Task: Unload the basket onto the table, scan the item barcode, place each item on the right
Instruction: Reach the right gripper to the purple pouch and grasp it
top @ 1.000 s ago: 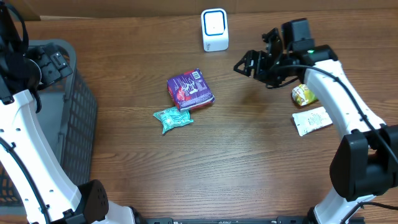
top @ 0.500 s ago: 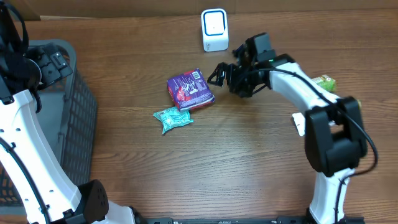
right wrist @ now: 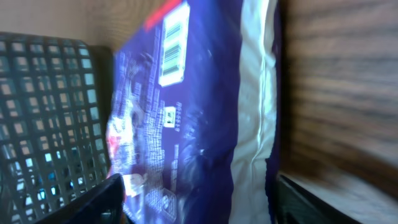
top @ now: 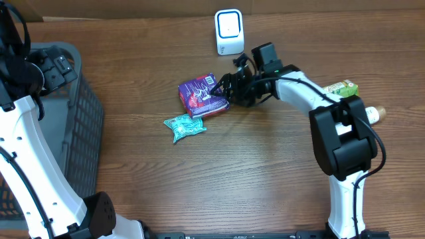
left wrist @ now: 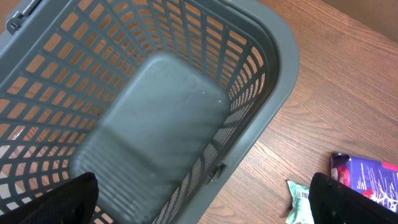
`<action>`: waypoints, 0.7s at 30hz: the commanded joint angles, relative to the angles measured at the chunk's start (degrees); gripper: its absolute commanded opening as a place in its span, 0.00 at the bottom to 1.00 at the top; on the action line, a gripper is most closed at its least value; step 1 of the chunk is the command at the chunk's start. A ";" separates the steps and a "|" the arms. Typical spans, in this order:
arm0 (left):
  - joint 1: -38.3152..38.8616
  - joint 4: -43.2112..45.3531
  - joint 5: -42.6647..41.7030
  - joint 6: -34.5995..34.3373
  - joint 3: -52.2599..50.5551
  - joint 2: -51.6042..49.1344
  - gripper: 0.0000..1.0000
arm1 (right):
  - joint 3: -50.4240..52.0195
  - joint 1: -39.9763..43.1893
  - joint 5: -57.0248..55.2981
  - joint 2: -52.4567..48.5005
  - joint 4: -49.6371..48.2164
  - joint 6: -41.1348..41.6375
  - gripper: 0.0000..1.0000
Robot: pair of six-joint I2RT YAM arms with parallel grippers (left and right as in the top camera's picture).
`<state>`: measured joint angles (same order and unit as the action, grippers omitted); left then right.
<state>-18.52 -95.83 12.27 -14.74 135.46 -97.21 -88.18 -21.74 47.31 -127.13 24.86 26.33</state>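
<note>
Right gripper (top: 224, 89): jaws spread astride right edge of purple packet (top: 202, 96), grip undeterminable; packet lies immediately leftward, barcode (right wrist: 174, 43) upward. Left gripper (left wrist: 199, 202): open, well apart, over basket (left wrist: 283, 68).

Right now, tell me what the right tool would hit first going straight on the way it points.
The purple packet. The right tool points at it, and the wrist view shows it between the fingers. Contact looks imminent, though depth is unclear.
</note>
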 commanded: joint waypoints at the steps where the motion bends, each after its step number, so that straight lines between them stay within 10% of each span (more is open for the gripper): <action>1: -0.20 0.11 0.33 0.61 -0.09 -0.39 1.00 | -1.03 -1.36 -1.75 -1.20 0.00 1.31 0.68; 12: -0.20 0.11 0.33 0.61 -0.09 -0.39 0.99 | -1.05 -1.95 -5.18 -0.52 3.13 -1.95 0.26; 21: -0.20 0.09 0.33 0.61 -0.09 -0.39 1.00 | -1.07 -0.59 -13.68 10.60 13.99 -19.58 0.23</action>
<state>-18.52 -95.83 12.27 -14.74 135.46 -97.21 -88.18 -22.74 38.74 -124.33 36.47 16.25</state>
